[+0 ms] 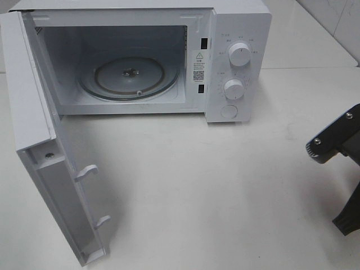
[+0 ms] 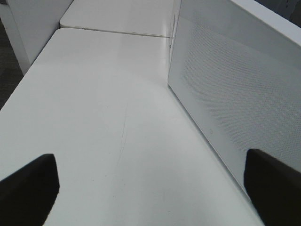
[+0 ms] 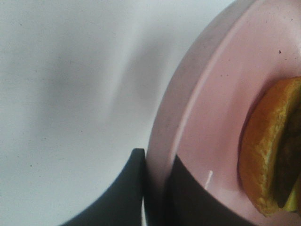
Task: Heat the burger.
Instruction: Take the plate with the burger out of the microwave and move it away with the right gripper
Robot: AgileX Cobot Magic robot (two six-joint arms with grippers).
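The burger [image 3: 273,150] sits on a pink plate [image 3: 197,113] whose rim the right pincer [image 3: 157,181] has clenched between its jaws, beside a white microwave [image 1: 239,34] standing open on the table [image 1: 225,185]. Soft and likely to slide, the burger is best carried by the stiff plate, kept level. The left pincer [image 2: 150,188] is released beside the door [image 2: 235,89]. A sticker [image 1: 199,66] inside the door frame is too small to read.
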